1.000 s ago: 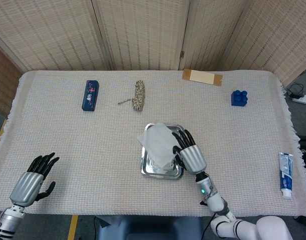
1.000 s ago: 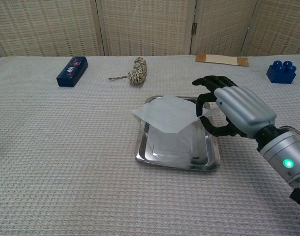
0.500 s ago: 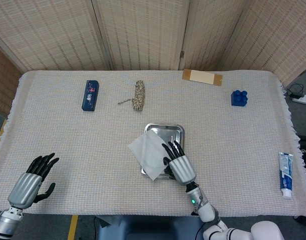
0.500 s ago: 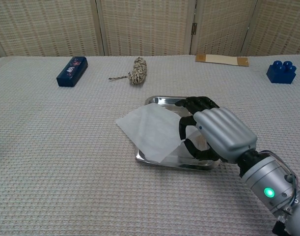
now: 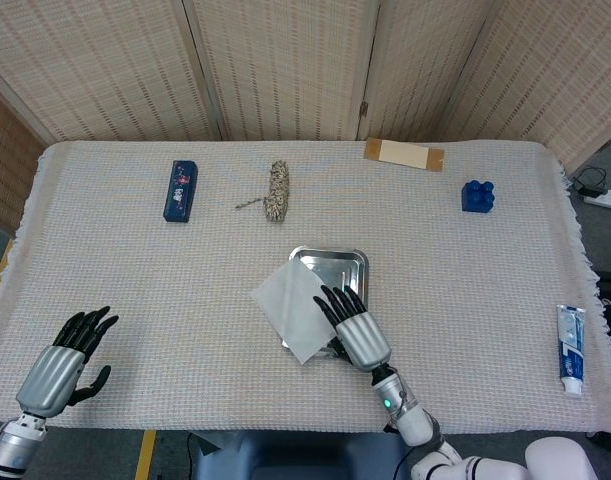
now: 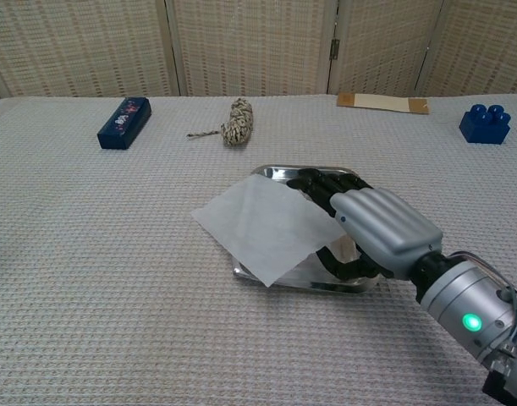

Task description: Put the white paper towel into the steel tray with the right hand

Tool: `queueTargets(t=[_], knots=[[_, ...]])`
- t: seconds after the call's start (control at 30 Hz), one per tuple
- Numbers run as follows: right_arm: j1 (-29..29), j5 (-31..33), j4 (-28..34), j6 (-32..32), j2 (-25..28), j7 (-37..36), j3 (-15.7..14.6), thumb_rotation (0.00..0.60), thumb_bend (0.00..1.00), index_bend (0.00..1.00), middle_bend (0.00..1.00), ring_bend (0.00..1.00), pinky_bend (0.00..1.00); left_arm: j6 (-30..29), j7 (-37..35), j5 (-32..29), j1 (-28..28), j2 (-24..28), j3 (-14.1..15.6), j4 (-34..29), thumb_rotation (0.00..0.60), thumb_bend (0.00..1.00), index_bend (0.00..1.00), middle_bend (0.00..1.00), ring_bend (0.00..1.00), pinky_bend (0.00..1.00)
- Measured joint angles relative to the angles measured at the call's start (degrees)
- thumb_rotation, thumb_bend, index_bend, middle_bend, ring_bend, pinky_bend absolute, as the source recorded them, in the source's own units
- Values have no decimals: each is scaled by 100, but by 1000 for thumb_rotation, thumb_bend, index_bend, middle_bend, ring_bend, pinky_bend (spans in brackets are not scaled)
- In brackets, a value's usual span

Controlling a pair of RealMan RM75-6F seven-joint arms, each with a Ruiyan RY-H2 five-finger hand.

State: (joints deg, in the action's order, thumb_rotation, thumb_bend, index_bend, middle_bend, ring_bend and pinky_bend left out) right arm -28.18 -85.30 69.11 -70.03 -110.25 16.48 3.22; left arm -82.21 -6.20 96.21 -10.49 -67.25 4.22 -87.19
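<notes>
The steel tray (image 5: 341,263) (image 6: 280,173) lies at the table's middle. The white paper towel (image 5: 293,306) (image 6: 256,227) spreads flat and slightly raised over the tray's left half, with its left part hanging out past the rim. My right hand (image 5: 353,332) (image 6: 375,230) is over the tray's near right part. Its fingers lie stretched on the towel's right edge with the thumb curled beneath, so it holds that edge. My left hand (image 5: 61,362) hovers near the table's front left corner, fingers apart and holding nothing; only the head view shows it.
Along the far side lie a dark blue box (image 5: 181,189), a coil of rope (image 5: 276,192), a cardboard strip (image 5: 403,153) and a blue brick (image 5: 478,195). A toothpaste tube (image 5: 571,348) lies at the right edge.
My right hand drew back toward the near edge and lowered, pulling the towel left so that it now overhangs the tray's left rim; its fingers have straightened. The left hand has not moved.
</notes>
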Motion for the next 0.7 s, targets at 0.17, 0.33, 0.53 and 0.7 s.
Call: queueTargets(t=[0.17, 0.33, 0.53, 0.7], knots=[[30, 377, 1121, 535, 658, 562, -161, 600, 578, 0, 0, 0, 0, 19, -10, -22, -5, -5, -9, 18, 600, 527, 0, 0, 0, 0], [27, 846, 2035, 1029, 1278, 1161, -324, 600, 578, 0, 0, 0, 0, 13, 24, -17, -2, -17, -10, 15, 600, 526, 0, 0, 0, 0], [-6, 1054, 2514, 1245, 1529, 1150, -351, 600, 577, 0, 0, 0, 0, 0, 1, -17, 2, -16, -14, 15, 600, 528, 0, 0, 0, 0], [-61, 575, 2602, 1092, 1645, 327, -182, 600, 578, 0, 31, 0, 0, -5, -50, -16, -2, -5, -17, 18, 600, 528, 0, 0, 0, 0]])
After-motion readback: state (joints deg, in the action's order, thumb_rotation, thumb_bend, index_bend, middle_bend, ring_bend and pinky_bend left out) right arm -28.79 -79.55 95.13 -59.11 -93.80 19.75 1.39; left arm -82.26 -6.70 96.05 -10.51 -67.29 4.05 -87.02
